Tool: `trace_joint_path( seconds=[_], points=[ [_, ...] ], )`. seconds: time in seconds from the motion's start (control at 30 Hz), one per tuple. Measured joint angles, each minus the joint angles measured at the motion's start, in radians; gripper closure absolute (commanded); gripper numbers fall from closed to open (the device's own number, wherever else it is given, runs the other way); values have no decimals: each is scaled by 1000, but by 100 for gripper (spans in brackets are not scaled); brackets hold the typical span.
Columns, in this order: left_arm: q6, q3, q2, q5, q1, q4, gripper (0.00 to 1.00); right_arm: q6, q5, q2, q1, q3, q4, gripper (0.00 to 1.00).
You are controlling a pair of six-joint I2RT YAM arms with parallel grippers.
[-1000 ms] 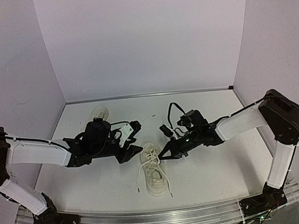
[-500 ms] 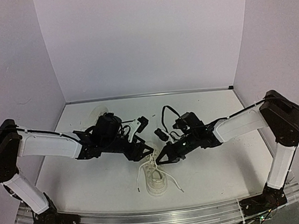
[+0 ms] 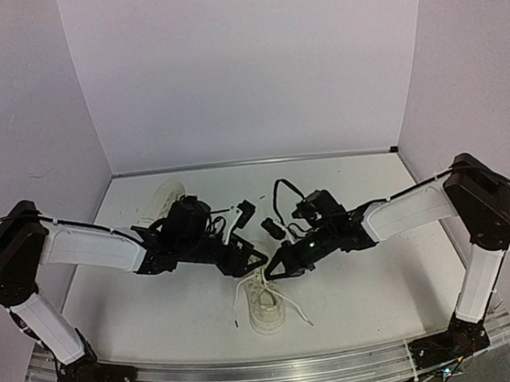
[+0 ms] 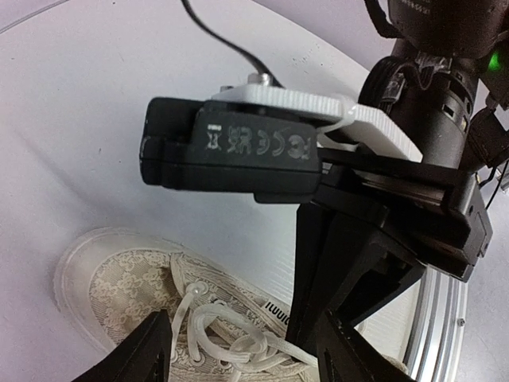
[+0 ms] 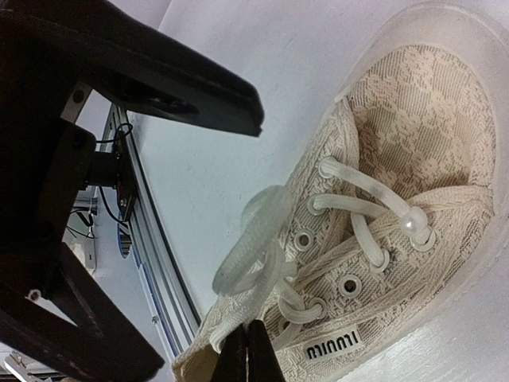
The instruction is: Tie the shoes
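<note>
One shoe (image 3: 265,314) lies mid-bench (image 3: 369,298) with its laces (image 5: 350,203) untied. At this shoe's far end the right hand (image 5: 248,354) is clenched on a lace loop (image 5: 253,239). Beside it, the left hand (image 4: 246,350) is released, its fingers straddling the lacing. The second shoe (image 3: 166,199) lies beyond the first, far left.

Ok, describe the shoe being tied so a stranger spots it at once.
Start from the white table. At its middle, where the left pincer and right pincer meet, lies a cream sneaker. Unlike the other shoe at the far left, its loose white laces trail over the table.
</note>
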Motion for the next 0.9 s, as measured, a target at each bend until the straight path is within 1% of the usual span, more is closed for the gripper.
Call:
trace_joint_path(
  seconds=[0.2,0.3,0.4,0.57,0.67,0.9],
  points=[
    [-12,0,31,14,0,3,48,-7,10,0,0,6,-8,100],
    [-22,0,36,17,0,3,59,-12,18,-1,0,6,-13,100],
    [-29,0,40,24,0,8,73,-13,23,-1,0,6,-18,100],
    [-34,0,41,30,0,21,88,-16,29,-1,0,6,-29,100],
    [-35,0,41,31,0,20,100,-16,31,-3,0,6,-32,100],
    [-31,-2,40,4,0,20,100,-21,58,-27,0,5,-48,100]
  ],
)
